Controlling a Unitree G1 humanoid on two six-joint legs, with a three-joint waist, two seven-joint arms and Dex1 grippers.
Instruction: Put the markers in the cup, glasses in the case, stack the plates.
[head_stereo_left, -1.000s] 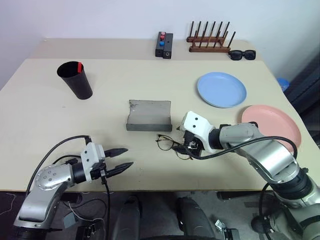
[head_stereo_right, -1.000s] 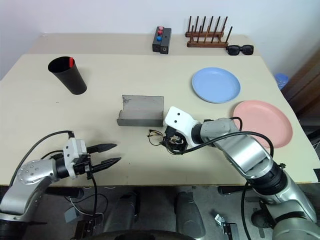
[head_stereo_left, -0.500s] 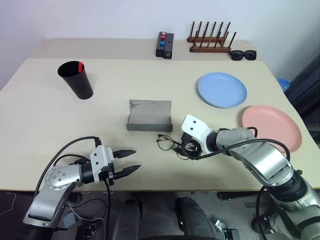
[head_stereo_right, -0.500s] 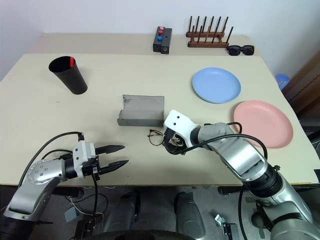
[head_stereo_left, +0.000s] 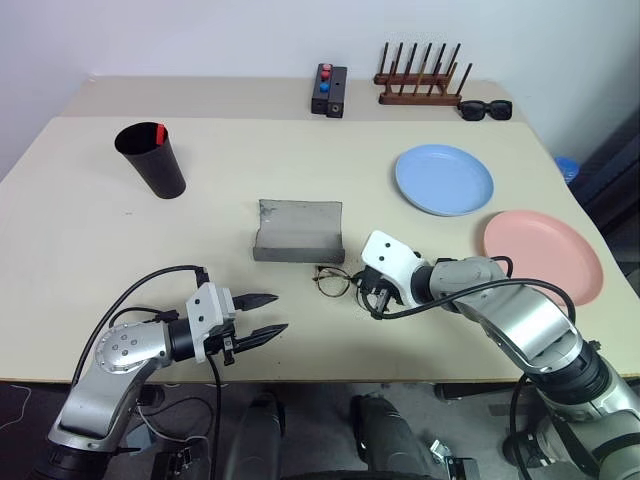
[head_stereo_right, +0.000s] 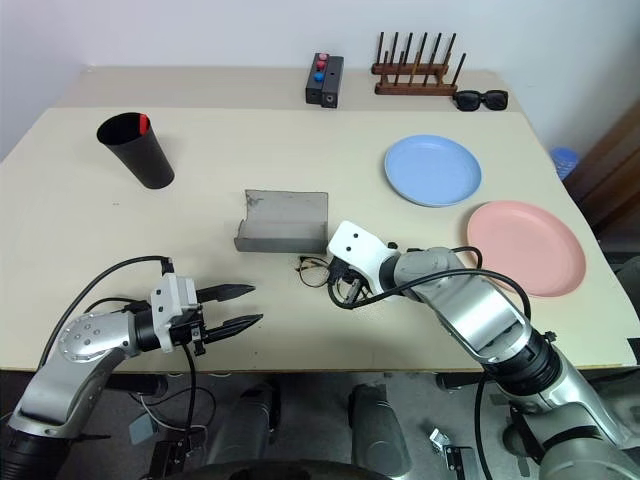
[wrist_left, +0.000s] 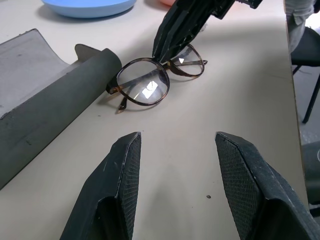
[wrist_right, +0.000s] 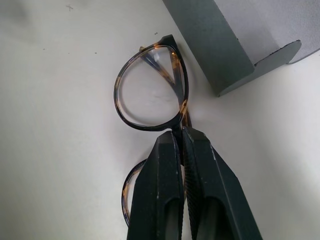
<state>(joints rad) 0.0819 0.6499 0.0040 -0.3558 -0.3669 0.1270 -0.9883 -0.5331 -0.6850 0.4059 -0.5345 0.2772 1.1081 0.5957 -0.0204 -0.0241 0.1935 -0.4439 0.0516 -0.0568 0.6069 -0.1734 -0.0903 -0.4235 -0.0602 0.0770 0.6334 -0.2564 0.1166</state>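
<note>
The glasses (wrist_right: 150, 95) lie on the desk (head_stereo_left: 100, 240), pinched at the bridge between the two lenses by the right pincer (wrist_right: 181, 150), whose fingers are pressed together on the thin frame. Just beyond that pincer's tips lies the case (head_stereo_left: 298, 231), open and grey, with one lens almost touching its rolled near edge. The left pincer (head_stereo_left: 264, 315) hovers near the front edge of the desk, well to the left of the right one, its fingers spread and holding nothing; it points toward the glasses.

The desk is pale beige and plain, set against a white wall. Far beyond the left pincer stands the cup (head_stereo_left: 152, 160), black, with the red cap of a marker (head_stereo_left: 159, 131) showing at its rim. Beyond the right pincer and to its right sits the blue plate (head_stereo_left: 444, 179); the pink plate (head_stereo_left: 543, 254) lies nearer, further right — the two apart, not stacked.

Along the back edge sit a black box with red and blue knobs (head_stereo_left: 328, 90), a wooden peg rack (head_stereo_left: 419, 78) and black sunglasses (head_stereo_left: 485, 109).
</note>
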